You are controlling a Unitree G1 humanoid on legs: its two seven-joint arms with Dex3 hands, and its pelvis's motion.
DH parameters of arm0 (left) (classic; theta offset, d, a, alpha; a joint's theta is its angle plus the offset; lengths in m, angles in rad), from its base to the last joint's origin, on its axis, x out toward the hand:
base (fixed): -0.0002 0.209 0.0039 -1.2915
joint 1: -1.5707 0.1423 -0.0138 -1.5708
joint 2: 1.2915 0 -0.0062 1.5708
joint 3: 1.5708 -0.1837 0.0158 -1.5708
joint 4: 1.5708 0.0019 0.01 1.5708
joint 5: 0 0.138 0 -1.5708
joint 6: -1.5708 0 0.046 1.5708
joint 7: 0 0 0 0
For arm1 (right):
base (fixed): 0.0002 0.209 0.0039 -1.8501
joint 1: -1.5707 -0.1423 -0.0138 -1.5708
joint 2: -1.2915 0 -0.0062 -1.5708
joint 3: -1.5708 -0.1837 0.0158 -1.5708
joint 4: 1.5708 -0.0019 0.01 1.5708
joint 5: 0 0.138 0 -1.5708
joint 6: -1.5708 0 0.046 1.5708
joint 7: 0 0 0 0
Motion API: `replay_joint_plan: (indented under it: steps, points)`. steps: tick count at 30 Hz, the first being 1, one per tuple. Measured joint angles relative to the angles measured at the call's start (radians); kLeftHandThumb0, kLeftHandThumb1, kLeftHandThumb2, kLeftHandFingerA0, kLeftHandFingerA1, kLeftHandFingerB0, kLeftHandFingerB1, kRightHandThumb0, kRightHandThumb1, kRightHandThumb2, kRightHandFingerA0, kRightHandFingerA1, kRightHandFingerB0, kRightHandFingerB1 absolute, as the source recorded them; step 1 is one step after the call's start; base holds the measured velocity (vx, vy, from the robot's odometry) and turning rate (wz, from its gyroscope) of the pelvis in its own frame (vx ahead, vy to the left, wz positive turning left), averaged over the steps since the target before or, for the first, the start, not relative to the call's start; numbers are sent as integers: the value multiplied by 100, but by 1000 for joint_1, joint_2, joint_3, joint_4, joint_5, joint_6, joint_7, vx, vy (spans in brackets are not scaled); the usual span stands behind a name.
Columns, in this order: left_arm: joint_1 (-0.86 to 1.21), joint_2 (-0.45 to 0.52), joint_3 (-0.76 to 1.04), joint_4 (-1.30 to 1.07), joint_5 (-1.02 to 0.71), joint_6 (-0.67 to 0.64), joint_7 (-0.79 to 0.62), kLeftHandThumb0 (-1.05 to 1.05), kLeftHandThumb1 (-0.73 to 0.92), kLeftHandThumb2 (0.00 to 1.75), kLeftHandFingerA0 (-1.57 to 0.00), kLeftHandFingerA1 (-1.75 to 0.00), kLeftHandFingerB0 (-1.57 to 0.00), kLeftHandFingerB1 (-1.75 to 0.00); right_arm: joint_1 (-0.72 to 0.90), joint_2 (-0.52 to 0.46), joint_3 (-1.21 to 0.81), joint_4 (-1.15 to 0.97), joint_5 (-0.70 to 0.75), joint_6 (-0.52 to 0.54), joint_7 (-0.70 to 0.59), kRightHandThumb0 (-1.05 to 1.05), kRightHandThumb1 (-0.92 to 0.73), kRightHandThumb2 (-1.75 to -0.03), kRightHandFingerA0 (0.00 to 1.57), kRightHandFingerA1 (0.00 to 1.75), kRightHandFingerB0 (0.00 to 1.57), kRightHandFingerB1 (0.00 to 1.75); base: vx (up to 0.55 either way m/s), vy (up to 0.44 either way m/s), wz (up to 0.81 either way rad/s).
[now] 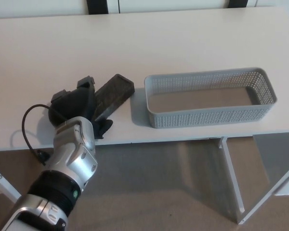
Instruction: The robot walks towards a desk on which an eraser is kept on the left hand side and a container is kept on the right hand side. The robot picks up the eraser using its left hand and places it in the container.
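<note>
The eraser (113, 94), a dark oblong block, lies on the white desk (183, 43) just left of the container, and its near end is tucked under my left hand (77, 103). The hand rests on the desk at the eraser's left side. Its fingers (85, 83) are spread beside the block and its thumb (103, 128) sits near the front edge, so the hand is open and has not closed on the eraser. The container (209, 115) is a grey perforated basket standing empty at the right. My right hand does not show.
The desk's front edge runs just under my left hand. A black cable (26, 125) loops out from the wrist over that edge. A white desk leg (233, 178) and the carpet floor lie below.
</note>
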Motion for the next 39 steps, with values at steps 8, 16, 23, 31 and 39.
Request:
replay_joint_plan:
  steps: [8,16,23,31,39]
  points:
    - [-42,43,-6,-11,-8,-51,-49,-20,76,64,-82,-132,-54,-45,-5,0,3,-1,-6,2,2,-38,-52,-55,70,47,54,41,0,0,0]
    - [-70,61,-39,-6,-14,-78,-125,-27,84,64,-94,-134,-62,-66,-13,0,10,-1,-11,4,12,-38,-51,-55,75,49,55,42,0,0,0]
    - [-83,95,-59,3,-29,-122,-182,-30,85,67,-90,-141,-59,-91,-25,-1,12,1,-12,7,26,-38,-52,-55,75,49,55,42,0,0,0]
    - [-66,116,14,18,-83,-200,-208,-30,86,66,-93,-132,-60,-103,-27,-15,13,3,-14,9,43,-38,-52,-55,76,48,55,42,0,0,0]
    - [-21,71,193,13,-169,-246,-140,-31,79,65,-100,-134,-70,-93,-25,-16,14,3,-14,13,51,-38,-52,-55,74,48,55,42,0,0,0]
